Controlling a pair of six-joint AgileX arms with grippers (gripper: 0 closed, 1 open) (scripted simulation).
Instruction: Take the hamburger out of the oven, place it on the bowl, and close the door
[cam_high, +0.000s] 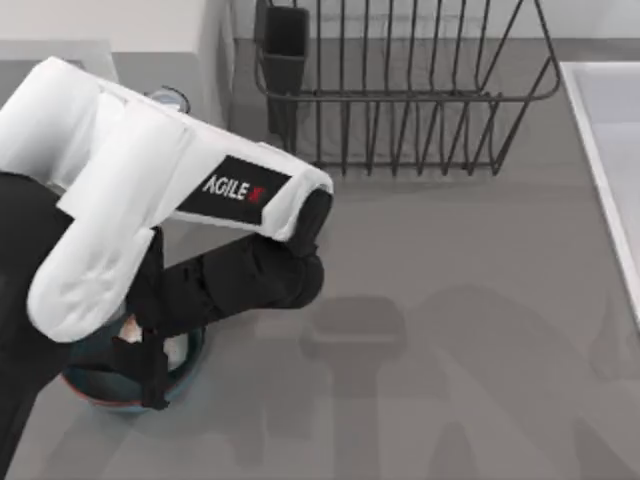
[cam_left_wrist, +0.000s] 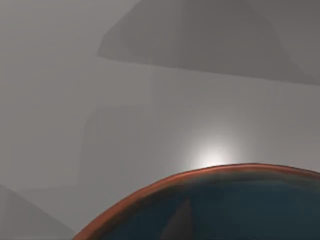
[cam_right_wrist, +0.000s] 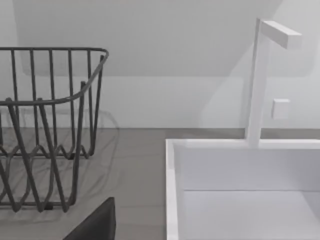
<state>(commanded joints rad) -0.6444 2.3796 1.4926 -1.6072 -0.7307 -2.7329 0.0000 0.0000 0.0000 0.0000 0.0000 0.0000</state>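
Blue-glazed, the bowl sat at the table's front left under my left arm, a whitish hamburger apparently inside it, though the jaws' state I cannot tell.

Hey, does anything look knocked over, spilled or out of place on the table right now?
Nothing stands out. The bowl sits upright at the table's lower left under the left arm, and the black dish rack stands level at the back.
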